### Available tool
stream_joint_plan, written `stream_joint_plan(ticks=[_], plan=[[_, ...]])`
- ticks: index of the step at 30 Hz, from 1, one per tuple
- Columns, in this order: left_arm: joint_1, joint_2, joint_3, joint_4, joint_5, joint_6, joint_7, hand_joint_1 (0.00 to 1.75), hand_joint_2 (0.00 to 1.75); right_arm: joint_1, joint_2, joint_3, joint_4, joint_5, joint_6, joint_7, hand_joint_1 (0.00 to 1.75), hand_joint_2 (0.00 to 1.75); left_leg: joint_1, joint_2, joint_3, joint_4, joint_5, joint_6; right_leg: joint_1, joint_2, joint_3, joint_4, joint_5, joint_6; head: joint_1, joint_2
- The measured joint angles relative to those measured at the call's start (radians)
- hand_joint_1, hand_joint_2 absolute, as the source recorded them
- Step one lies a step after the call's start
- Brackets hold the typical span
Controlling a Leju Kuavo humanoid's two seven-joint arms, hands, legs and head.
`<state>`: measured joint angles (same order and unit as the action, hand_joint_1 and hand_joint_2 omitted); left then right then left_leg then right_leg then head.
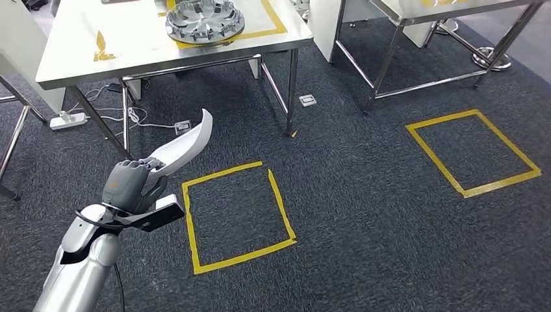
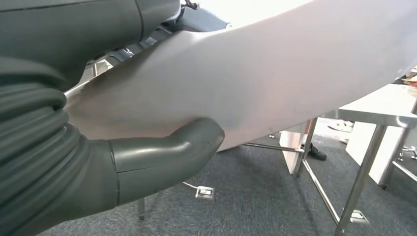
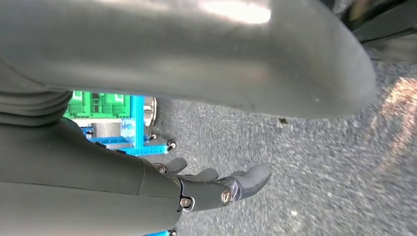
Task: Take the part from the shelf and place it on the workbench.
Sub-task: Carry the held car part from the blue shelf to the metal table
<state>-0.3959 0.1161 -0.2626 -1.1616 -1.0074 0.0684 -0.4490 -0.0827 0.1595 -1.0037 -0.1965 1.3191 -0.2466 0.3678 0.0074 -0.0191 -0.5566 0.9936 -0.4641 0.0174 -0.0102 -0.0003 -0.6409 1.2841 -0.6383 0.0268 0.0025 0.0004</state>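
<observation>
The left hand (image 1: 130, 184) grips the near end of the white curved part (image 1: 184, 147), low on the left over the carpet; its thumb (image 2: 167, 152) presses the part's pale underside. The part's long axis runs from the hand up and to the right, its narrow tip pointing toward the far white surface (image 1: 136, 39). On that surface sits a grey wheel cover (image 1: 205, 21) inside yellow tape. 2 yellow tape squares (image 1: 237, 218) mark the dark carpet (image 1: 364, 195). The right hand (image 3: 216, 189) hangs above carpet, fingers apart, holding nothing. The surface's far edge is cut off.
</observation>
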Motion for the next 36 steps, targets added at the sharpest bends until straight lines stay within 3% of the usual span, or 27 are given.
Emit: stream_joint_plan(ticks=[1,2,3,6,7,8,10,12,13,15,17,18,19,21,22,23,25,26,28,30,31,32,33,35,36], plan=[[0.001,-0.001,0.0,0.0,-0.001,-0.001,0.0,1.75,1.75,0.002,0.0,0.0,0.0,0.0,0.0,0.001,0.0,0.0,0.0,-0.002,0.02,-0.001,-0.015,-0.001,0.0,0.0,-0.029,-0.006,-0.033,0.003,0.0,0.0],[0.002,-0.001,0.0,0.0,-0.002,-0.001,0.001,1.75,1.75,0.005,0.0,0.0,0.0,0.0,0.001,0.001,0.0,0.0,0.001,-0.004,0.042,-0.002,-0.031,-0.003,-0.001,0.0,-0.048,-0.032,-0.044,0.006,0.001,0.0],[0.003,-0.001,0.0,0.0,-0.004,-0.001,0.002,1.75,1.75,0.008,0.0,0.0,0.0,0.0,0.002,0.001,0.0,0.0,0.001,-0.006,0.065,-0.002,-0.049,-0.006,-0.002,0.0,-0.059,-0.076,-0.02,0.007,0.001,0.0],[0.006,-0.001,0.0,0.0,-0.007,-0.005,0.003,1.75,1.75,0.018,0.0,0.0,0.001,0.0,0.005,-0.001,0.0,0.0,-0.001,-0.009,0.117,0.003,-0.105,-0.017,0.001,-0.006,-0.059,-0.221,0.191,-0.004,0.001,0.0],[0.006,-0.001,0.0,-0.003,-0.007,-0.007,0.003,1.75,1.75,0.019,0.0,0.0,0.001,0.0,0.005,0.0,0.0,0.0,-0.002,-0.011,0.135,0.007,-0.12,-0.025,0.003,-0.007,-0.053,-0.239,0.234,-0.013,0.0,0.0],[0.005,-0.001,0.0,-0.007,-0.007,-0.008,0.003,1.75,1.75,0.017,0.0,0.0,0.001,0.0,0.006,0.003,0.0,0.0,-0.003,-0.013,0.149,0.016,-0.127,-0.033,0.006,-0.009,-0.044,-0.241,0.238,-0.023,0.0,0.0],[-0.003,0.0,0.001,-0.016,-0.007,-0.009,0.003,1.75,1.75,0.011,-0.001,0.0,0.001,0.001,0.006,0.011,0.0,0.0,0.0,-0.008,0.142,0.068,-0.111,-0.046,0.007,-0.008,-0.015,-0.24,0.222,-0.044,0.0,0.0],[-0.009,0.001,0.001,-0.02,-0.007,-0.01,0.003,1.75,1.75,0.005,-0.001,0.0,0.001,0.002,0.005,0.013,0.0,0.0,0.002,0.004,0.069,0.182,-0.091,-0.056,0.006,-0.007,0.015,-0.242,0.203,-0.059,-0.001,0.0],[-0.008,0.001,0.001,-0.02,-0.007,-0.01,0.003,1.75,1.75,0.004,-0.001,0.0,0.001,0.002,0.004,0.012,0.0,0.0,0.003,0.009,0.022,0.242,-0.101,-0.06,0.006,-0.007,0.029,-0.243,0.189,-0.063,-0.002,0.0],[-0.002,0.002,0.001,-0.02,-0.007,-0.01,0.004,1.75,1.75,0.004,-0.001,0.0,0.001,0.002,0.004,0.011,0.0,0.0,0.003,0.012,-0.066,0.313,-0.173,-0.061,0.006,-0.005,0.059,-0.243,0.162,-0.066,-0.002,0.0],[0.0,0.003,0.001,-0.019,-0.007,-0.011,0.004,1.75,1.75,0.007,-0.001,0.0,0.001,0.001,0.004,0.012,0.0,0.0,0.003,0.012,-0.118,0.299,-0.23,-0.054,0.005,-0.003,0.095,-0.243,0.133,-0.065,-0.002,0.0],[0.0,0.004,0.001,-0.019,-0.007,-0.012,0.004,1.75,1.75,0.008,-0.001,0.0,0.001,0.0,0.004,0.012,0.0,0.0,0.003,0.013,-0.129,0.261,-0.218,-0.051,0.005,-0.002,0.115,-0.243,0.117,-0.064,-0.002,0.0],[0.001,0.005,0.001,-0.019,-0.007,-0.013,0.003,1.75,1.75,0.009,-0.001,0.0,0.001,0.0,0.004,0.012,0.0,0.0,0.003,0.014,-0.133,0.208,-0.162,-0.049,0.004,-0.002,0.132,-0.244,0.101,-0.061,-0.002,0.0],[0.002,0.008,0.001,-0.017,-0.008,-0.018,0.003,1.75,1.75,0.008,-0.001,0.0,0.001,0.0,0.004,0.011,0.0,0.0,0.001,0.019,-0.134,0.107,-0.014,-0.044,0.007,0.001,0.165,-0.241,0.068,-0.05,-0.004,0.0],[0.004,0.01,0.001,-0.016,-0.008,-0.02,0.003,1.75,1.75,0.006,-0.001,0.0,0.001,0.0,0.004,0.01,0.0,0.0,0.0,0.021,-0.13,0.081,0.037,-0.04,0.009,0.001,0.177,-0.244,0.052,-0.044,-0.004,0.0],[0.005,0.011,0.001,-0.016,-0.008,-0.021,0.003,1.75,1.75,0.005,-0.001,0.0,0.001,0.0,0.004,0.01,0.0,0.0,0.001,0.021,-0.124,0.072,0.054,-0.035,0.012,0.002,0.19,-0.24,0.046,-0.037,-0.005,0.0],[0.003,0.01,0.001,-0.019,-0.008,-0.022,0.003,1.75,1.75,0.002,-0.002,0.0,0.001,0.0,0.004,0.011,0.0,0.0,0.004,0.016,-0.102,0.071,0.047,-0.02,0.014,0.002,0.194,-0.214,0.053,-0.025,-0.004,0.0],[-0.001,0.01,0.001,-0.021,-0.008,-0.022,0.003,1.75,1.75,0.001,-0.002,0.0,0.001,0.0,0.004,0.011,0.0,0.0,0.007,0.014,-0.092,0.068,0.042,-0.012,0.014,0.002,0.18,-0.178,0.061,-0.02,-0.004,0.0],[-0.006,0.01,0.001,-0.023,-0.007,-0.022,0.003,1.75,1.75,-0.001,-0.003,0.0,0.001,0.0,0.004,0.011,0.0,0.0,0.007,0.011,-0.077,0.066,0.028,0.0,0.011,0.002,0.117,-0.08,0.04,-0.011,-0.003,0.0],[-0.005,0.01,0.001,-0.023,-0.007,-0.022,0.003,1.75,1.75,-0.002,-0.003,0.0,0.001,0.0,0.005,0.011,0.0,0.0,0.006,0.007,-0.068,0.066,0.015,0.004,0.011,0.002,0.031,0.018,-0.018,-0.007,-0.002,0.0],[-0.003,0.01,0.001,-0.023,-0.007,-0.022,0.003,1.75,1.75,-0.001,-0.003,0.0,0.001,0.0,0.006,0.011,0.0,0.0,0.005,0.005,-0.061,0.066,0.007,0.004,0.011,0.002,-0.002,0.04,-0.034,-0.007,-0.003,0.0],[-0.001,0.01,0.001,-0.023,-0.007,-0.022,0.003,1.75,1.75,-0.001,-0.003,0.0,0.001,0.001,0.007,0.011,0.0,0.0,0.004,0.003,-0.052,0.066,-0.001,0.004,0.012,0.002,-0.021,0.034,-0.027,-0.009,-0.002,0.0],[0.0,0.01,0.001,-0.023,-0.007,-0.022,0.003,1.75,1.75,0.0,-0.003,0.0,0.001,0.001,0.008,0.012,0.0,0.0,0.002,0.002,-0.041,0.066,-0.01,0.004,0.013,0.002,-0.025,-0.001,0.005,-0.013,-0.002,0.0],[0.0,0.011,0.001,-0.024,-0.007,-0.022,0.003,1.75,1.75,0.002,-0.004,0.0,0.001,0.002,0.008,0.011,0.0,0.0,-0.002,0.001,-0.019,0.066,-0.028,0.001,0.022,0.001,-0.004,-0.124,0.105,-0.031,-0.002,0.0],[0.001,0.011,0.001,-0.025,-0.007,-0.022,0.003,1.75,1.75,0.002,-0.005,0.0,0.001,0.003,0.008,0.01,0.0,0.0,-0.004,-0.001,-0.011,0.066,-0.037,-0.003,0.027,0.004,0.007,-0.171,0.118,-0.041,-0.002,0.0]])
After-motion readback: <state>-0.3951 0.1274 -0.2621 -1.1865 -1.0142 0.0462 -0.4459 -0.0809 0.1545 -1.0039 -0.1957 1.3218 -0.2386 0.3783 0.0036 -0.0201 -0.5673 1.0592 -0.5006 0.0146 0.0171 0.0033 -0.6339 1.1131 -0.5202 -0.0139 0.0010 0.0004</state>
